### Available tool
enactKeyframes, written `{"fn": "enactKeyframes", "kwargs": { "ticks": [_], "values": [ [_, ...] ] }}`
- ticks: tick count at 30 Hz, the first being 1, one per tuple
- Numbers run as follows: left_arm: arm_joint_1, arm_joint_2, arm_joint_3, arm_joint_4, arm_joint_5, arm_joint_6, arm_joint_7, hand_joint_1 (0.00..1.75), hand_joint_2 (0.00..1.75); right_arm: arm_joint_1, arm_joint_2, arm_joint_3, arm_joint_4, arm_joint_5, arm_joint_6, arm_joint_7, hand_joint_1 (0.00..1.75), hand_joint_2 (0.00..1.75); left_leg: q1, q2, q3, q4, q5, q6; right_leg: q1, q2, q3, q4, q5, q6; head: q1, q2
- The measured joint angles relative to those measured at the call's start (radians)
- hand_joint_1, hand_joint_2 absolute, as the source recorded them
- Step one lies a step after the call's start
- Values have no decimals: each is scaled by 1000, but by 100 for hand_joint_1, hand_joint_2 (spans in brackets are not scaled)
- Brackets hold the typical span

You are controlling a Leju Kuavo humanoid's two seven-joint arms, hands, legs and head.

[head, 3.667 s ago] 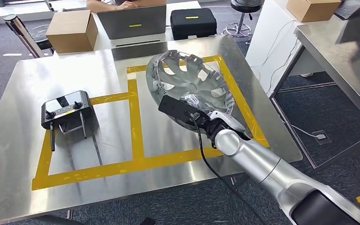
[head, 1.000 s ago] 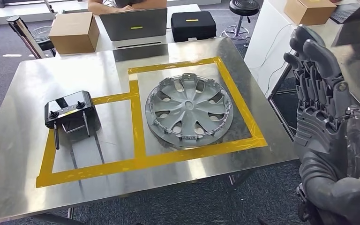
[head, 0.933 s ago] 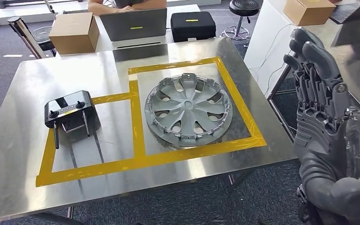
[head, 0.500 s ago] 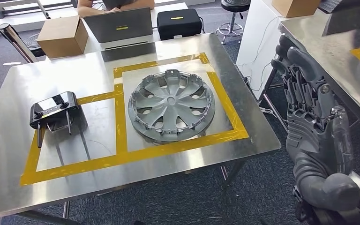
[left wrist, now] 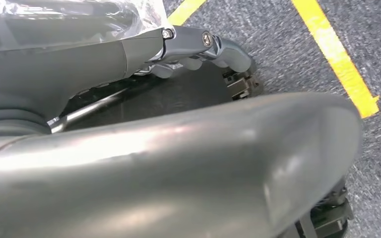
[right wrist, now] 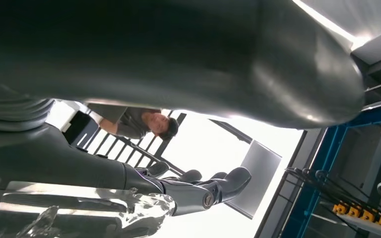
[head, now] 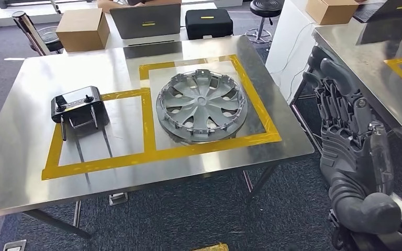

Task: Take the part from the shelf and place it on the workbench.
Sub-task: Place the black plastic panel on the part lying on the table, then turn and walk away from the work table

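While flat, hubcap [head: 202,105] faces clips upward.

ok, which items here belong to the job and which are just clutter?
Job: hubcap, lying flat inside the yellow tape square on the workbench; right hand, raised, holding nothing.

Clutter: remote controller, cardboard box, laptop, black case.

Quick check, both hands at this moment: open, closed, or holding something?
Left robot hand: holds nothing; fingers look extended, hand open.
Right robot hand: open, fingers extended, holding nothing; the hubcap lies on the table.
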Motion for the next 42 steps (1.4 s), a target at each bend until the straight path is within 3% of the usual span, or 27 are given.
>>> {"fn": "enactKeyframes", "kwargs": {
  "ticks": [1, 2, 4, 5, 7, 9, 10, 12, 13, 16, 17, 18, 19, 21, 22, 24, 27, 28, 29, 32, 33, 34, 35, 37, 39, 40, 42],
  "values": [
    [0, 0, 0, 0, 1, 1, 0, 0, 0, 4, -1, -1, 0, -1, 0, -1, 0, 0, -1, 1, -13, 1, 10, 1, 0, 0, -9, 63, -29, 3, 2, 0],
    [-1, -1, 0, 0, 2, 3, -1, 0, 0, 7, -2, -2, 0, -2, 0, -1, 0, 0, -2, 1, -26, 3, 19, 1, 0, 0, -11, 106, -36, 4, 3, 0],
    [-2, -1, 1, 0, 3, 8, -2, 0, 0, 12, -4, -3, 1, -5, 0, -2, 0, 0, -4, 2, -45, 7, 32, 1, 0, 0, 15, 119, -8, 4, 4, 0],
    [-4, -2, 1, 0, 3, 10, -3, 0, 0, 13, -6, -4, 1, -7, 0, -3, 0, 0, -4, 2, -53, 11, 37, 0, 0, 0, 48, 82, 15, 2, 5, 0],
    [-7, -3, 2, 0, 5, 12, -6, 0, 0, 14, -7, -7, 1, -11, 3, -8, 0, 0, -6, 1, -71, 25, 46, -4, 3, -1, 145, -51, 38, -7, 7, 0],
    [-8, -4, 3, 0, 10, 14, -11, 0, 0, 13, -8, -13, 1, -16, 7, -16, 0, 0, -8, 0, -89, 37, 55, -13, 8, -2, 213, -159, 28, -16, 7, 0],
    [-9, -5, 4, 0, 13, 15, -12, 0, 0, 13, -8, -16, 1, -18, 10, -18, 0, 0, -9, 0, -95, 40, 61, -18, 10, -2, 221, -180, 21, -20, 8, 0],
    [-9, -5, 5, 0, 17, 16, -13, 0, 0, 12, -8, -20, 2, -23, 14, -20, 0, 0, -10, -1, -104, 44, 65, -30, 7, -4, 213, -191, 29, -34, 8, 0],
    [-10, -5, 6, 0, 17, 16, -13, 0, 0, 12, -8, -21, 2, -25, 15, -20, 0, 0, -9, -2, -110, 56, 48, -37, 4, -6, 207, -194, 36, -42, 6, 0],
    [-14, -4, 8, 1, 17, 17, -13, 0, 0, 12, -8, -23, 4, -28, 18, -20, 0, 0, -1, -5, -141, 194, -78, -58, 0, -10, 179, -197, 64, -55, -3, 0],
    [-15, -4, 10, 1, 17, 17, -13, 0, 0, 13, -8, -23, 5, -28, 18, -20, 0, 0, 2, -5, -149, 254, -112, -63, 0, -11, 166, -195, 74, -55, -5, 0],
    [-15, -3, 11, 1, 17, 18, -13, 0, 0, 13, -8, -23, 6, -28, 18, -20, 0, 0, 5, -5, -147, 295, -125, -67, 0, -10, 151, -194, 84, -54, -7, 0],
    [-15, -3, 12, 1, 17, 17, -12, 0, 0, 13, -8, -23, 7, -28, 18, -20, 0, 0, 7, -5, -134, 307, -114, -69, 0, -10, 136, -192, 94, -52, -8, 0],
    [-10, -1, 13, 2, 17, 15, -10, 0, 0, 14, -8, -23, 7, -28, 18, -20, 0, 0, 13, -5, -68, 235, -56, -71, -2, -8, 104, -184, 114, -45, -10, 0],
    [-7, -1, 13, 2, 17, 13, -9, 0, 0, 14, -8, -23, 7, -28, 18, -20, 0, 0, 15, -6, -22, 166, -42, -72, -1, -7, 90, -178, 122, -40, -11, 0],
    [0, -1, 13, 2, 17, 10, -8, 0, 0, 13, -8, -25, 7, -28, 20, -21, 0, 0, 14, -8, 42, 50, -48, -61, 0, -7, 71, -170, 139, -27, -11, 0],
    [6, -3, 13, 2, 17, 8, -10, 0, 0, 14, -8, -27, 7, -28, 22, -22, 0, 0, 8, -8, 36, 15, -48, -31, -4, -8, 64, -176, 164, -5, -10, 0],
    [6, -3, 13, 2, 17, 8, -10, 0, 0, 15, -8, -27, 7, -27, 22, -21, 0, 0, 8, -6, 27, 14, -37, -21, -6, -7, 60, -171, 151, 0, -8, 0],
    [6, -3, 13, 2, 17, 8, -11, 0, 0, 15, -9, -27, 7, -26, 22, -20, 0, 0, 8, -3, 17, 13, -26, -11, -6, -6, 53, -148, 119, 3, -5, 0],
    [3, -5, 13, 2, 16, 10, -11, 0, 0, 20, -11, -27, 7, -16, 21, -15, 0, 0, 3, 1, -20, 13, 8, 4, -5, -4, 16, 22, -27, 6, 6, 0],
    [2, -6, 13, 2, 16, 11, -10, 0, 0, 23, -13, -27, 7, -13, 21, -14, 0, 0, 0, 1, -34, 15, 18, 6, -4, -4, 12, 77, -45, 6, 8, 0],
    [0, -6, 13, 2, 16, 12, -10, 0, 0, 27, -14, -27, 7, -10, 20, -13, 0, 0, -4, 1, -47, 18, 29, 7, -2, -4, 19, 107, -39, 3, 10, 0],
    [-2, -7, 13, 2, 15, 13, -9, 0, 0, 30, -15, -28, 7, -7, 19, -12, 0, 0, -7, 1, -62, 22, 38, 8, 0, -4, 42, 102, -16, -2, 11, 0],
    [-6, -9, 13, 1, 15, 14, -8, 0, 0, 33, -17, -28, 6, 0, 16, -10, 0, 0, -13, 1, -85, 30, 54, 7, 10, -4, 130, -4, 26, -21, 12, 0],
    [-10, -13, 13, 1, 16, 15, -8, 0, 0, 33, -19, -30, 4, 8, 15, -8, 0, 0, -17, 0, -101, 37, 67, 2, 19, -5, 218, -137, 20, -40, 11, 0],
    [-11, -14, 13, 1, 16, 15, -8, 0, 0, 34, -20, -31, 2, 10, 14, -7, 0, 0, -17, 0, -107, 38, 74, -3, 23, -6, 239, -175, 10, -45, 12, 0],
    [-12, -12, 14, 2, 17, 16, -8, 0, 0, 36, -22, -34, 0, 11, 14, -4, 0, 0, -16, 0, -116, 39, 87, -14, 23, -7, 241, -200, 14, -51, 14, 0]
  ]
}}
